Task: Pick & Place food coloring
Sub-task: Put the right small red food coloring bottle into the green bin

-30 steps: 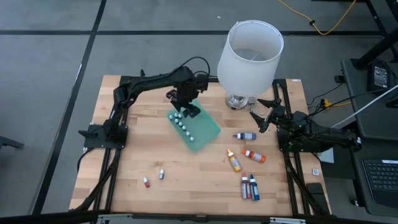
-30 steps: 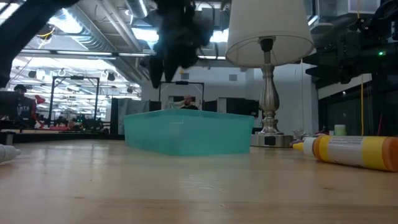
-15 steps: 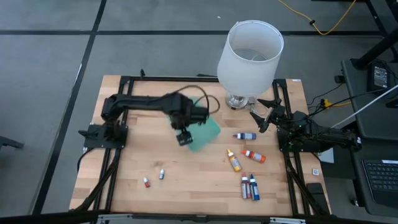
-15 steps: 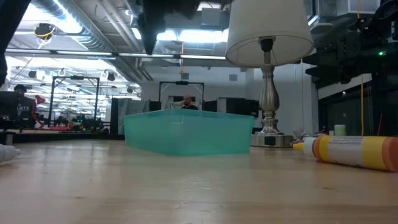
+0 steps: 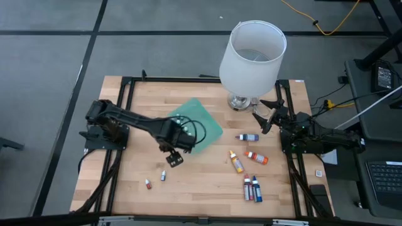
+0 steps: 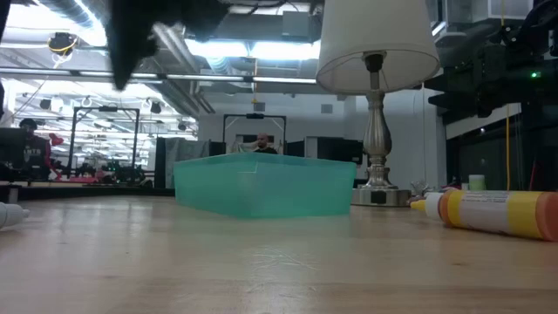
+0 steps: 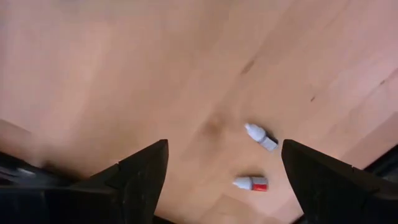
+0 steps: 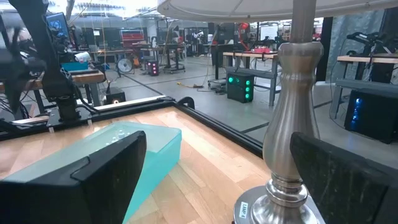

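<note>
Your left claw [image 5: 174, 159]: moved off the green tray [image 5: 204, 123], released, empty, above two tiny bottles [image 7: 256, 159]; right claw [image 5: 260, 118] released.

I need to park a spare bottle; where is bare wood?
Bare: the near left corner beside the two tiny bottles, and far left behind the green tray. Crowded: near right, among the larger bottles.

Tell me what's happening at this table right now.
The left gripper hangs open and empty above the wooden table, beside the green tray, with two tiny white-capped dropper bottles lying just ahead of it. The right gripper waits open beside the silver lamp base. Larger coloured food coloring bottles lie loose on the table's right side.
</note>
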Available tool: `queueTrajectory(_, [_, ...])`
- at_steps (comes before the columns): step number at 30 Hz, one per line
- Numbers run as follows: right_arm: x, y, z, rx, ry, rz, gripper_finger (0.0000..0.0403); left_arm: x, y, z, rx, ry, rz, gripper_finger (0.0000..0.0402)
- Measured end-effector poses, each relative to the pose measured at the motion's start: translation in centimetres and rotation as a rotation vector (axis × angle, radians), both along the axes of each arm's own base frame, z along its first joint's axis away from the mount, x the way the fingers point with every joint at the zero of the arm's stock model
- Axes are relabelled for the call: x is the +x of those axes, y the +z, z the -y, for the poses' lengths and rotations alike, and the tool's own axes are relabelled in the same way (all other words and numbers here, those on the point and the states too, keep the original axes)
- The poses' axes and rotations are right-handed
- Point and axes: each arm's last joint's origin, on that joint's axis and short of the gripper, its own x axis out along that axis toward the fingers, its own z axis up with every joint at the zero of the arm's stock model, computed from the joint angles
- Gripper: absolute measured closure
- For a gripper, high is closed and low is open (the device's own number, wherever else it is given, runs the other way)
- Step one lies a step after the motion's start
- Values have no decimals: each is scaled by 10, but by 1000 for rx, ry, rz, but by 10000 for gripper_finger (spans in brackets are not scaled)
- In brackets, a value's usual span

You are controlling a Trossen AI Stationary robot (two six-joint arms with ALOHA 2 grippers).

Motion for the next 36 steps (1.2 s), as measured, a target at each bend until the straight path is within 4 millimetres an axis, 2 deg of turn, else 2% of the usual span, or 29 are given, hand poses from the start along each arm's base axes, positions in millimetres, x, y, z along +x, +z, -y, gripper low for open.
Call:
queueTrajectory(5, [0, 0, 0, 0, 0, 0, 6, -16, -32, 7, -78, 135, -49, 96])
queueTrajectory(10, [0, 0, 0, 0, 0, 0, 6, -24, -60, 3, -148, 288, -140, 96])
queueTrajectory(16, [0, 0, 0, 0, 0, 0, 6, -21, -84, -4, -263, 461, -287, 96])
queueTrajectory(22, [0, 0, 0, 0, 0, 0, 6, -11, -108, -8, -378, 573, -321, 96])
queueTrajectory(26, [0, 0, 0, 0, 0, 0, 6, -4, -123, -7, -436, 619, -328, 96])
queueTrajectory(36, [0, 0, 0, 0, 0, 0, 6, 1, -153, -7, -479, 664, -367, 96])
